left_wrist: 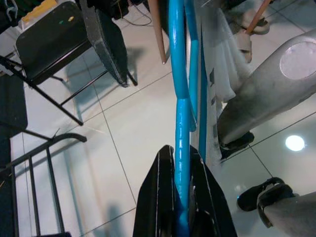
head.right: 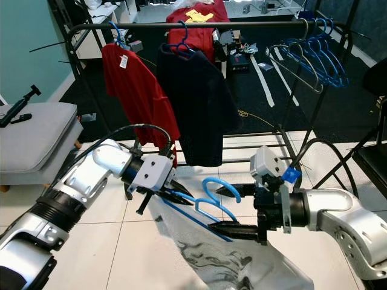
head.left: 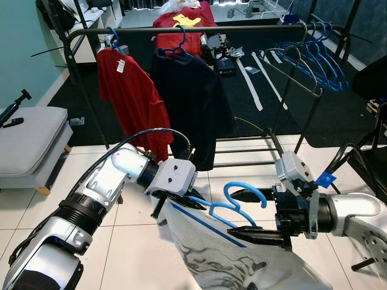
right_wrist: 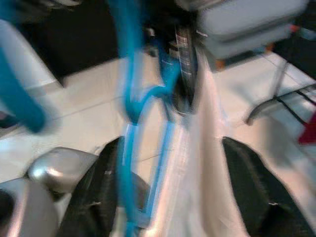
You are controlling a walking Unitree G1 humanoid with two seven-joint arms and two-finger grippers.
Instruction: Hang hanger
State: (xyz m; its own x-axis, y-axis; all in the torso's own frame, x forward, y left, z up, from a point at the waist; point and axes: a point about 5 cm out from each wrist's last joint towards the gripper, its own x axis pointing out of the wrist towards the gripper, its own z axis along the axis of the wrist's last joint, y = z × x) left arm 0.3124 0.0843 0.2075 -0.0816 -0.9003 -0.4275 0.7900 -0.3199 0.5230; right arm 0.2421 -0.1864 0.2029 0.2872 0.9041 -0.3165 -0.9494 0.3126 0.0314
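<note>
A blue plastic hanger carries a pale grey printed shirt that droops toward the white tile floor. My left gripper is shut on the hanger's shoulder bar, and the left wrist view shows the blue bar pinched between the black fingers. My right gripper is open, its two fingers spread above and below the hanger's hook and neck, with the shirt cloth between them. Behind stands the black clothes rail.
A red shirt and a dark navy shirt hang on the rail. Several empty blue hangers sit on its right side bar. A grey cushioned stool is at the left, a black chair at the right.
</note>
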